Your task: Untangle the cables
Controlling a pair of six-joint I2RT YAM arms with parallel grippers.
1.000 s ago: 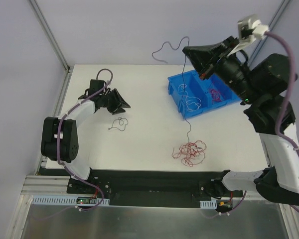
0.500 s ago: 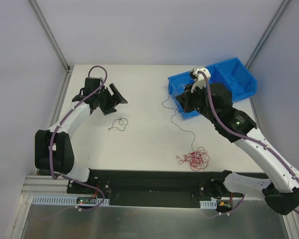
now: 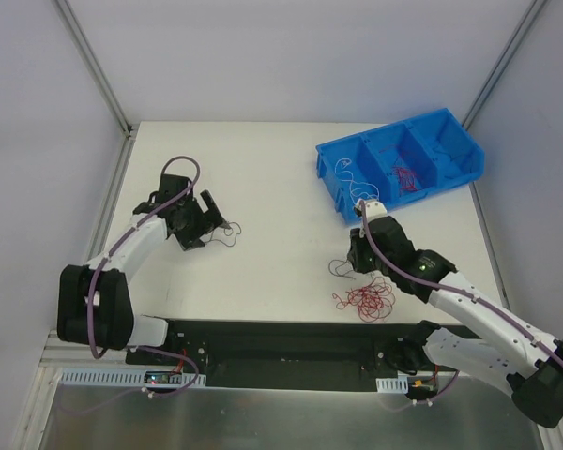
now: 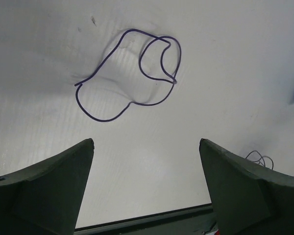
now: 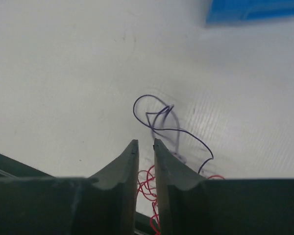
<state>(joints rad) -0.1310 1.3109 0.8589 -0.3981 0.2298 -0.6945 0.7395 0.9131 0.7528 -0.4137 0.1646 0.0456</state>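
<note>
A: Cables first, where are they sitting?
B: The red tangle is lying bunched on the table, near the front edge on the right. A short dark strand is curling just beside it, apart from the clump as far as I can tell. A looped dark strand is lying alone over on the left.
A: Anything sorted?
B: The blue bin is holding a white strand in the compartment nearest the table's middle and red strands in the centre one. So I'm judging it partway: some pieces are binned, two are lying loose, and the clump is waiting.
A: Grippers?
B: The left gripper is hovering low by the looped dark strand, jaws spread wide, gripping nothing. The right gripper is pointing at the short dark strand, jaws showing only a thin slit. I can't tell if it's pinching the strand's end.
</note>
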